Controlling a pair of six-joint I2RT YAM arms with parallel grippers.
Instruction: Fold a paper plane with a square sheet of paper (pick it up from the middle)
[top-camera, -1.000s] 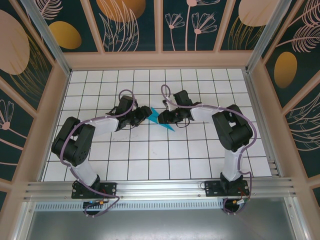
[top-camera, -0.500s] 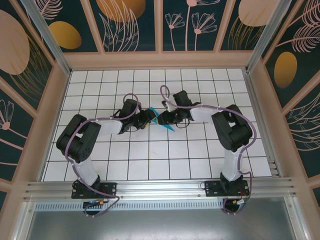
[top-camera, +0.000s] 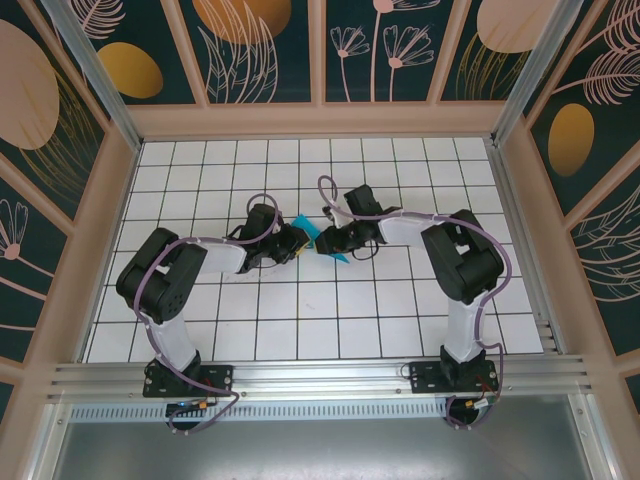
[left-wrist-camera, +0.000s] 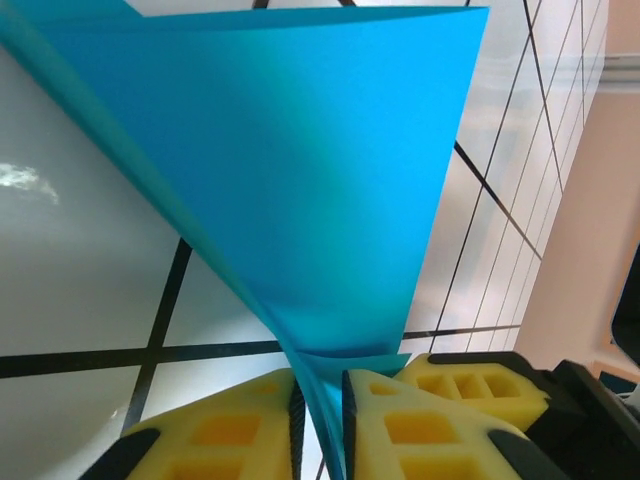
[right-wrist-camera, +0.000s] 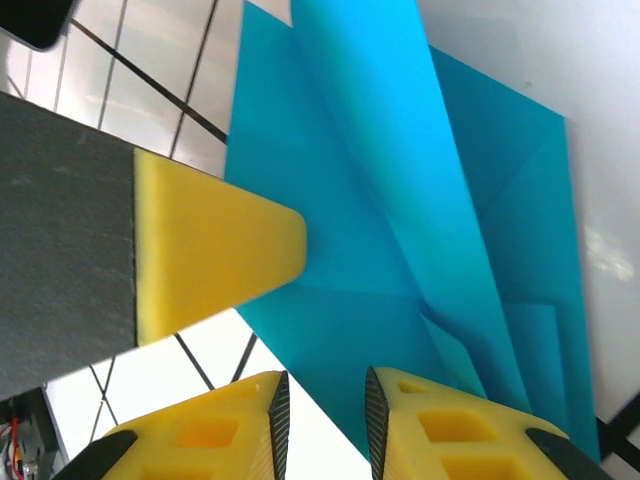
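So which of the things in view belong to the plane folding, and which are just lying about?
Part of the job:
blue paper, partly folded
left pincer, closing on the paper
right pincer, at the paper's edge

Not part of it:
white grid table
patterned walls

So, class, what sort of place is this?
Likely a purpose-built robot test cell: a white gridded tabletop, two black robot arms bolted to an aluminium rail, and dark leaf-patterned wall panels enclosing it.
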